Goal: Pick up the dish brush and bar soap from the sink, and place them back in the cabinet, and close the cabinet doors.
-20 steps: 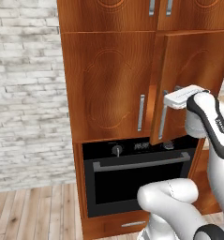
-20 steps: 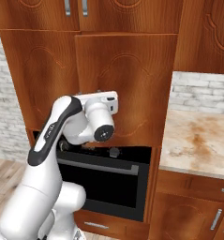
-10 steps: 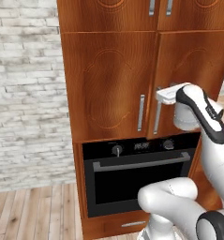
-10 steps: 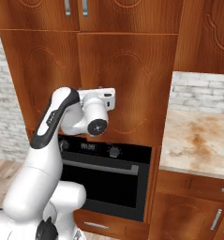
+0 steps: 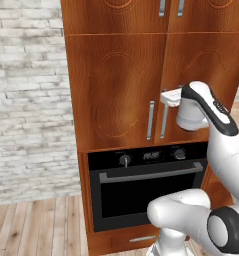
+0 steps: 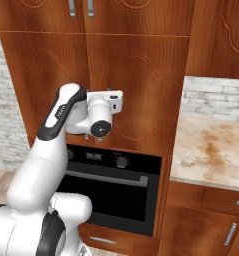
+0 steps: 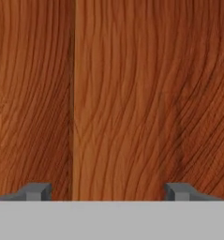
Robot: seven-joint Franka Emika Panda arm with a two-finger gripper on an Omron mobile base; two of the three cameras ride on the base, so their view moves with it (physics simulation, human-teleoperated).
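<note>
The cabinet (image 5: 116,90) stands over the black oven with both cabinet doors shut: the left door (image 5: 111,100) and the right door (image 5: 206,65) meet flush at their silver bar handles (image 5: 150,120). My gripper (image 5: 164,97) (image 6: 119,102) points straight at the right door beside the handles, its tips at or almost on the wood. In the hand view my gripper (image 7: 104,192) is open, its fingertips (image 7: 36,191) far apart with nothing between them, facing the seam between the doors (image 7: 73,93). The dish brush, bar soap and sink are out of view.
A black built-in oven (image 5: 146,195) sits right under the doors. Smaller cabinets (image 5: 141,15) top the unit. A white brick wall (image 5: 26,100) runs to the left. A tan marble counter (image 6: 211,150) lies to the right, over lower cupboards.
The right cabinet door has swung from ajar to shut. My hand moved in toward the cabinet with it, and the fingers spread wider.
</note>
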